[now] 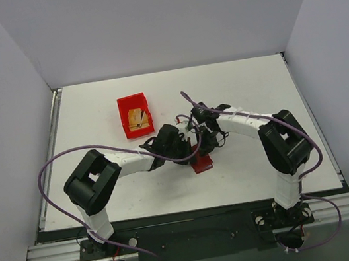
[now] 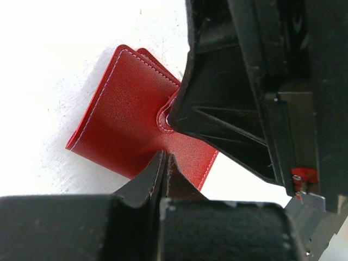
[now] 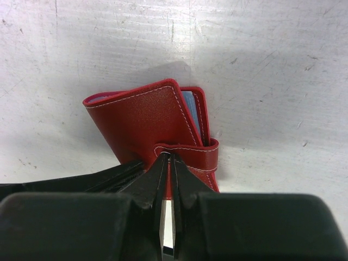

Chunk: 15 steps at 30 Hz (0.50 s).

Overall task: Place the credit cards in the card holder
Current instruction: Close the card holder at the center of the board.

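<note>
Nearest the arm bases, the one card holder (image 1: 201, 163) is held at the table (image 1: 242, 92) top, folded but gaping, with a blue slot showing inside. It looks like light, soft leather that would flex and skid if pushed, so the stiffer stitched edges and the snap tab (image 3: 187, 155) seem the best places to hold it. The left gripper (image 2: 163, 161) is clenched, apparently pinching the holder's lower cover edge. The right gripper (image 3: 166, 162) is clamped on the tab. Beyond the holder and to its left stands one red bin (image 1: 123, 115) with the credit cards (image 1: 137, 118) inside, thin, stiff and slick. There are at least two, but the exact count is unclear.
</note>
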Motion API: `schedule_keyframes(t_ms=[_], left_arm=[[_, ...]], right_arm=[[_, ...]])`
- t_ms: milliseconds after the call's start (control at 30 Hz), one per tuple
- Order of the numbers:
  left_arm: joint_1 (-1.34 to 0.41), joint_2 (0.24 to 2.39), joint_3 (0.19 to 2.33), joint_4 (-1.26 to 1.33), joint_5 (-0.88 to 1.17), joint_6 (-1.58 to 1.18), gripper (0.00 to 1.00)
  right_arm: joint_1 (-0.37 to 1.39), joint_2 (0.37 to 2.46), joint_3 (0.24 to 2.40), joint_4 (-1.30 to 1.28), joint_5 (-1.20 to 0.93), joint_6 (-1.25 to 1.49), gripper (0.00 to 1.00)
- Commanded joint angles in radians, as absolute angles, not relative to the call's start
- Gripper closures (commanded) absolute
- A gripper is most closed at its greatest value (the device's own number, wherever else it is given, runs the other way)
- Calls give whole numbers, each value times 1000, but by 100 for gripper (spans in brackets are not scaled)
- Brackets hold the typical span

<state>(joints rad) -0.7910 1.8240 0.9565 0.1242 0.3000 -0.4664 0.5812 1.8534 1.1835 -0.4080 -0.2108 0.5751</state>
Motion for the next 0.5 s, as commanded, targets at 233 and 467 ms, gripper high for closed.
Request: schedule_keyframes(t_ms=[233,467], left_arm=[[-798,1743,965,163,246,-453,100],[-790,1646,1000,126,134,-449,100]], right_arm=[[508,1660,942,-101,-259,607,96],[477,1481,876,-34,-196,581,91]])
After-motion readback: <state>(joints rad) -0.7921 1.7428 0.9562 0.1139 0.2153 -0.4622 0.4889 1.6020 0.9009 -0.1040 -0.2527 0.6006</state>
